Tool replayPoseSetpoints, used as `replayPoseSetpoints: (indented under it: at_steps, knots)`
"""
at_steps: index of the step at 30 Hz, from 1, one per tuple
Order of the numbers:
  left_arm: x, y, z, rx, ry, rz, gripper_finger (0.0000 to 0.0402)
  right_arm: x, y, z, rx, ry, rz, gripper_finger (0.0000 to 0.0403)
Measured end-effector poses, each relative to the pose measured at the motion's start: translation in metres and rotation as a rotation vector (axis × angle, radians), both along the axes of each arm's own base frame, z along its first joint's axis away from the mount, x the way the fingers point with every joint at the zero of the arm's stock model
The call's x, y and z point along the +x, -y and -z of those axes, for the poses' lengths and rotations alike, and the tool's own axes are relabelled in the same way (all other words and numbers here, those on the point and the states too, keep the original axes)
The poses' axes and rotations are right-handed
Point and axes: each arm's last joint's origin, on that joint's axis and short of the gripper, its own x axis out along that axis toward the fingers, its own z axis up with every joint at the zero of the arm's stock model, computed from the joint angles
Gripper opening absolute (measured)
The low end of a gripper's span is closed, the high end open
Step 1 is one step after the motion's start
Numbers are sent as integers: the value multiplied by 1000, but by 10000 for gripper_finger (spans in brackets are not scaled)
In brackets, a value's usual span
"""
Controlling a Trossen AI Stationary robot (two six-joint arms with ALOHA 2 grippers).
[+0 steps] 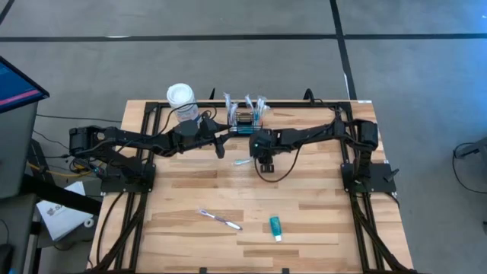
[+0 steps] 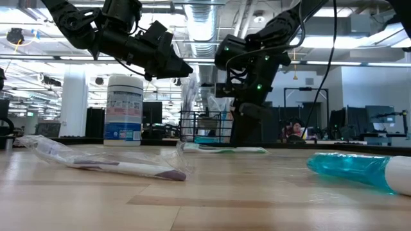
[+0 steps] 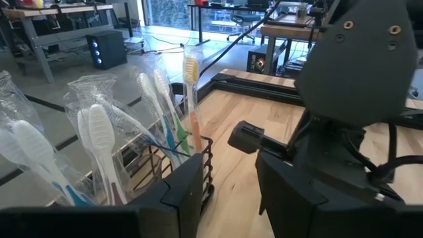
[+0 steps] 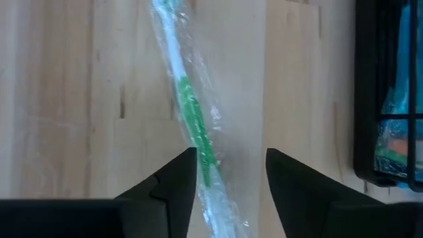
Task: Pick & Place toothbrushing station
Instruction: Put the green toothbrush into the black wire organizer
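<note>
Two claws open: right claw (image 4: 231,173) pointing down over wrapped green toothbrush (image 4: 195,129); left claw (image 3: 228,192) beside basket (image 3: 198,165).

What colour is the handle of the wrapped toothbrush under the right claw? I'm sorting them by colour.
Green and white; the toothbrush shows best in the right wrist view.

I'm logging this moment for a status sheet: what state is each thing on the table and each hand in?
Wire-mesh basket: upright at the table's far edge, holding wrapped toothbrushes.
Green toothbrush: wrapped, flat on the table beside the basket.
Purple toothbrush: wrapped, lying flat near the front.
Toothpaste tube: lying flat.
White-lidded canister: upright, lid on.
Left hand: open, empty, raised beside the basket.
Right hand: open, over the green toothbrush.
</note>
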Motion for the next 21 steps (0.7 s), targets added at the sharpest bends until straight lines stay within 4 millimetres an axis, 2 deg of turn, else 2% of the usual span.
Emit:
replayPoseSetpoints:
  at_steps: [7,15,21]
  knots:
    - [0,0,0,-1,-3,0,135,0,0,1,25,2,-10,167]
    - [0,0,3,-7,-25,0,135,3,1,25,48,-66,-8,151]
    - [0,0,3,-7,-25,0,135,2,1,28,49,-83,-7,126]
